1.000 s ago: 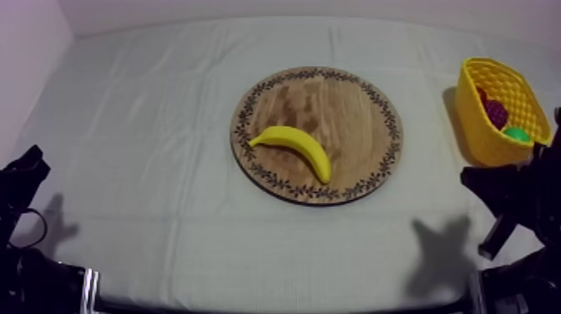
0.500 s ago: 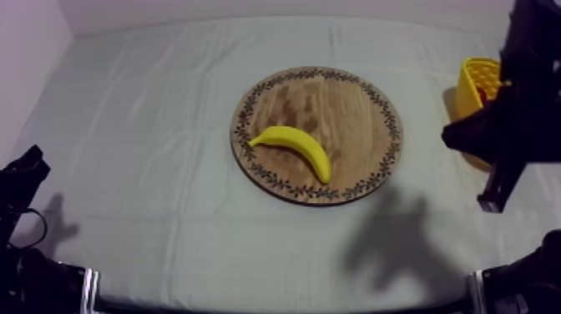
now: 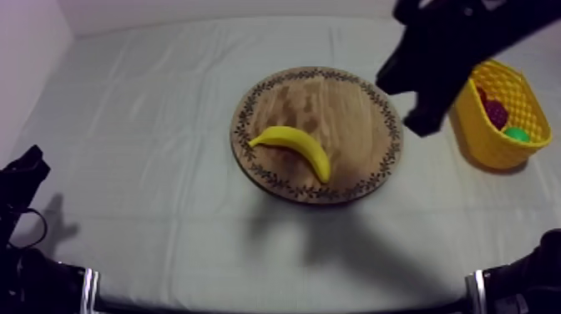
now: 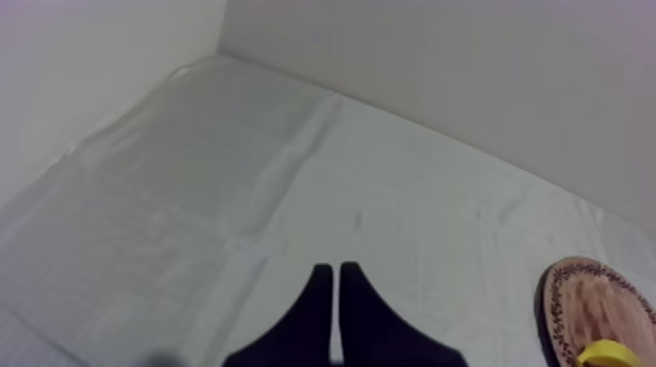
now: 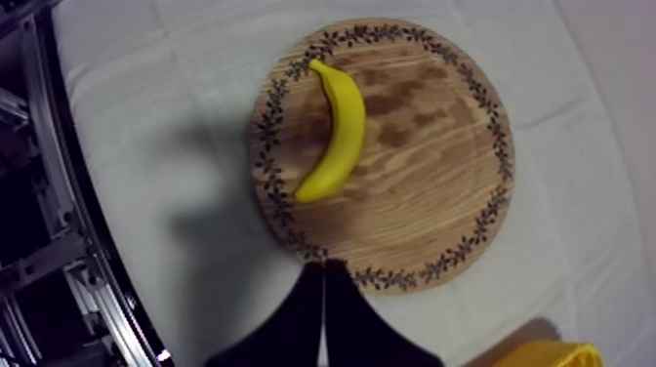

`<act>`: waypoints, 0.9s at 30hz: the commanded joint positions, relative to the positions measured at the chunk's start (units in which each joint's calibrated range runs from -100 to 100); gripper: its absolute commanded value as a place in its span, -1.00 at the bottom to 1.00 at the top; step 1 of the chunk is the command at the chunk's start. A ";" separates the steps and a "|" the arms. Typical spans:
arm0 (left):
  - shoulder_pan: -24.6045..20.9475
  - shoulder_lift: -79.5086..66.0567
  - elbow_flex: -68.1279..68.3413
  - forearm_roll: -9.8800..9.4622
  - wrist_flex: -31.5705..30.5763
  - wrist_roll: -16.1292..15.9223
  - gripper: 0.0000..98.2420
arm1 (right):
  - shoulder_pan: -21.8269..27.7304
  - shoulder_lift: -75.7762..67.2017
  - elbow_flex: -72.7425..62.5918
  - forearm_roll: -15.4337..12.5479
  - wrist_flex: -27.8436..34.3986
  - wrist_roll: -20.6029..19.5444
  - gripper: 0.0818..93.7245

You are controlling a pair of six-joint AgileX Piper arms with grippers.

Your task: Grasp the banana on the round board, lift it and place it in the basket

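With the right gripper closed and empty over the wooden board rim, open it, align across the banana middle, then descend.

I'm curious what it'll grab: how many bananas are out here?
1. The banana lies on the wooden board; the yellow basket could hide others behind its wall.

Your right arm comes in over the far right corner of the table, and your right gripper has its fingers pressed together in a wedge. Your left gripper sits low at the near left corner, fingers likewise together.
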 commanded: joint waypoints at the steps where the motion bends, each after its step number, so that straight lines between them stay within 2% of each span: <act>1: -0.02 0.02 0.03 -0.01 -0.01 0.01 -1.00 | -0.17 7.32 -8.59 -0.06 2.47 -0.12 -0.99; 6: -0.02 0.02 0.03 -0.01 -0.01 0.01 -1.00 | -0.16 15.50 -16.66 -0.46 5.17 -0.86 -0.99; 12: -0.02 0.02 0.03 -0.01 -0.01 0.01 -1.00 | 0.79 20.40 -20.50 -0.83 5.38 -1.05 -0.99; 18: -0.02 0.02 0.03 -0.01 -0.01 0.01 -1.00 | 1.07 22.00 -21.79 0.23 5.64 -0.01 -0.93; 22: -0.02 0.02 0.03 -0.01 -0.01 0.01 -1.00 | 0.88 22.66 -22.58 0.64 6.69 1.83 -0.69; 27: -0.02 0.02 0.03 -0.01 -0.01 0.01 -1.00 | 1.08 23.04 -22.98 1.32 7.44 1.42 -0.10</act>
